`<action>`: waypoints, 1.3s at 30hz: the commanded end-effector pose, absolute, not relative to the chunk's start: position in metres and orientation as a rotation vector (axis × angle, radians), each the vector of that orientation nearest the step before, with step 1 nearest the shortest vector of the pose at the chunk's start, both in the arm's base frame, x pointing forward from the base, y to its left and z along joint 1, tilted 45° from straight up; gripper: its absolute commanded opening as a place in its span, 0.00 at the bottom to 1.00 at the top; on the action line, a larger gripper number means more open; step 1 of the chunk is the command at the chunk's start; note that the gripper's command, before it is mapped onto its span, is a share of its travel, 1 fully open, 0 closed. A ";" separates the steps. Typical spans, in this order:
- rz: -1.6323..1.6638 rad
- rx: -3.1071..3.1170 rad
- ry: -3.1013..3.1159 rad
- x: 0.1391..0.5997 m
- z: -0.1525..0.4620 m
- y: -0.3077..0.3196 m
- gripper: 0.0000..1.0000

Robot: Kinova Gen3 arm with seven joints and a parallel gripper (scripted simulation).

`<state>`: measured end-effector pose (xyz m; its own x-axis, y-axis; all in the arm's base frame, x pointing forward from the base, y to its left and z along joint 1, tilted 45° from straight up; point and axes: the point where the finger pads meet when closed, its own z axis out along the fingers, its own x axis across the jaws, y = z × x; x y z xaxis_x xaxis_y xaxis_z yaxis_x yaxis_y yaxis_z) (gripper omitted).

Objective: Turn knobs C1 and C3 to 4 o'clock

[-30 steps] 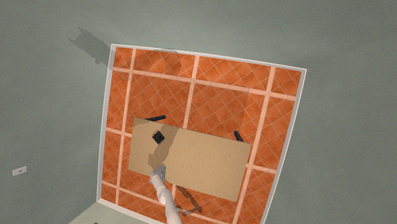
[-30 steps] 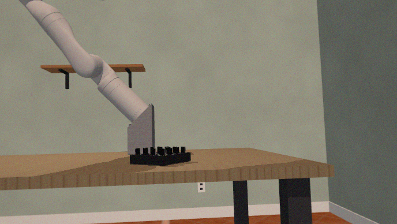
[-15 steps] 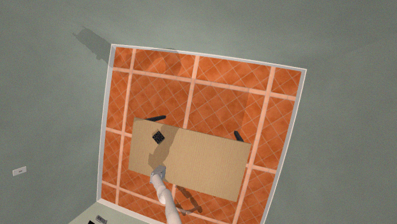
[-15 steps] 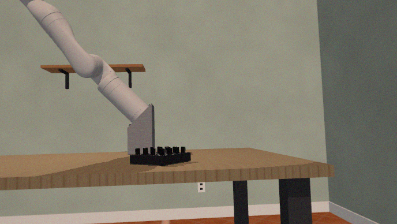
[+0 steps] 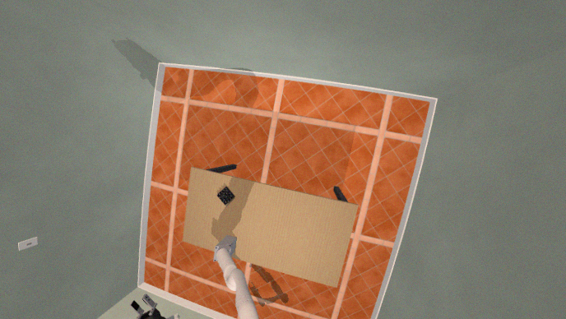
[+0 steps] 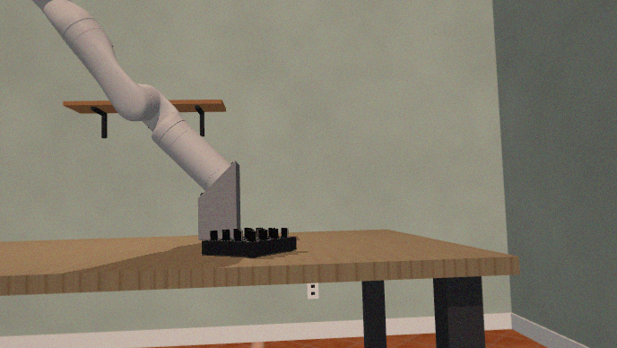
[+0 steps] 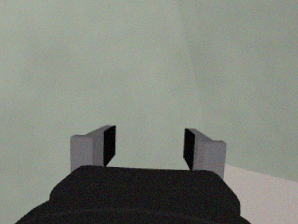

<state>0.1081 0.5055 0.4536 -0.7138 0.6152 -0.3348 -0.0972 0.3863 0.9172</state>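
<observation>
On the wooden rectangular table point(image 5: 288, 234) point(image 6: 381, 252), near one of its short ends, sits the black square knob box point(image 5: 225, 195) point(image 6: 229, 247), its upright black knobs point(image 6: 238, 234) crowded across the top. The white lines and printed names are too small to read, so no knob's setting can be told. Across the tabletop, well apart from the box in the top view, a grey wedge-shaped mount point(image 5: 225, 245) point(image 6: 219, 215) stands by the long edge and carries the pale, rounded robot arm point(image 5: 243, 292) point(image 6: 103, 67). At the lower left of the top view, beyond the table, is the black-and-grey two-finger gripper point(image 5: 141, 302) point(image 7: 149, 141), its fingers spread wide with nothing between them. Farther out are orange floor tiles point(image 5: 313, 156) point(image 6: 534, 339) and, on the grey-green wall point(image 6: 336, 134), a brown wooden shelf point(image 6: 197, 106) with black brackets.
</observation>
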 end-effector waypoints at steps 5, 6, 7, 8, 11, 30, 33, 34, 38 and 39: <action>1.298 0.471 1.993 0.130 0.443 0.500 1.00; 1.298 0.471 1.993 0.130 0.443 0.500 1.00; 1.298 0.471 1.993 0.130 0.443 0.500 1.00; 1.298 0.471 1.993 0.130 0.443 0.500 1.00; 1.229 0.502 2.008 0.147 0.431 0.491 1.00; 1.103 0.545 2.017 0.184 0.415 0.475 1.00; 1.106 0.551 2.016 0.183 0.415 0.475 1.00; 1.106 0.551 2.016 0.183 0.415 0.475 1.00; 1.028 0.580 2.033 0.200 0.402 0.463 1.00; 1.038 0.571 2.025 0.200 0.405 0.465 1.00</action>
